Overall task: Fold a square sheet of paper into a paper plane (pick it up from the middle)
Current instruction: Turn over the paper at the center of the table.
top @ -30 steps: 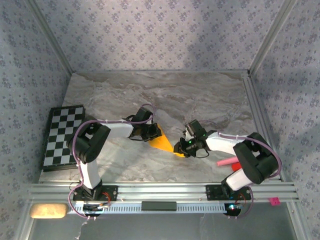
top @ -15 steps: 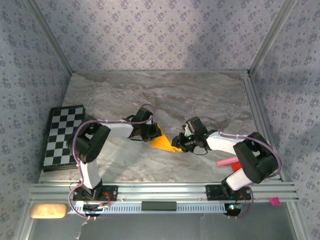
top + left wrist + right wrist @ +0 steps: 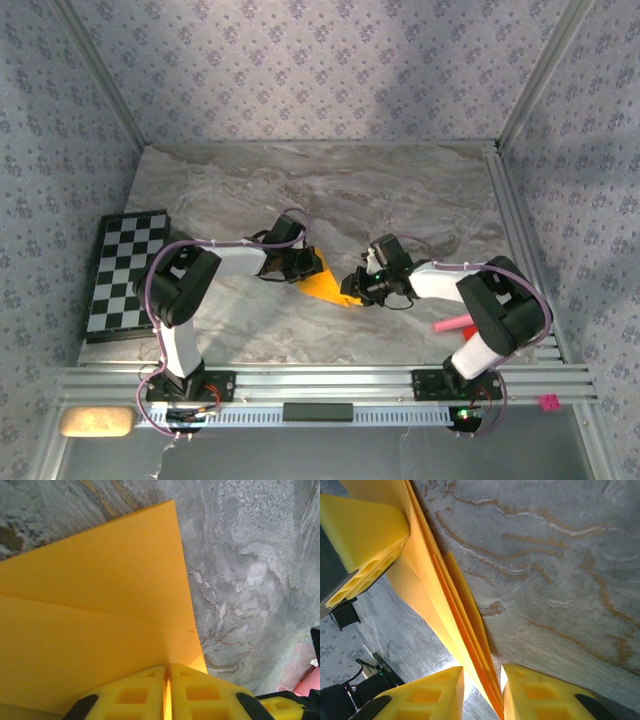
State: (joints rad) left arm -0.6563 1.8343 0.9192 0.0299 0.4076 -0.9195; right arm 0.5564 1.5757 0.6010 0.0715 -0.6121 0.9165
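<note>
The orange-yellow sheet of paper [image 3: 326,284] is folded into a narrow pointed paper plane shape with several layers. It rests on the table between the two arms. My left gripper [image 3: 304,266] is shut on its wide end; in the left wrist view the paper [image 3: 100,605] runs from the closed fingertips [image 3: 167,680]. My right gripper [image 3: 352,290] straddles the pointed end. In the right wrist view the layered edge [image 3: 447,610] passes between the fingers [image 3: 482,687]. It lies against the right finger with a gap to the left one. The left gripper's finger [image 3: 362,530] shows at top left.
A black-and-white chequered board [image 3: 125,272] lies at the table's left edge. A pink stick [image 3: 452,323] lies by the right arm's base, also visible as a pink patch [image 3: 305,677]. An aluminium rail [image 3: 320,380] borders the near edge.
My right gripper has slid left and slightly away, onto the paper's pointed end, which now sits between its fingers. The left gripper has kept its hold and place.
</note>
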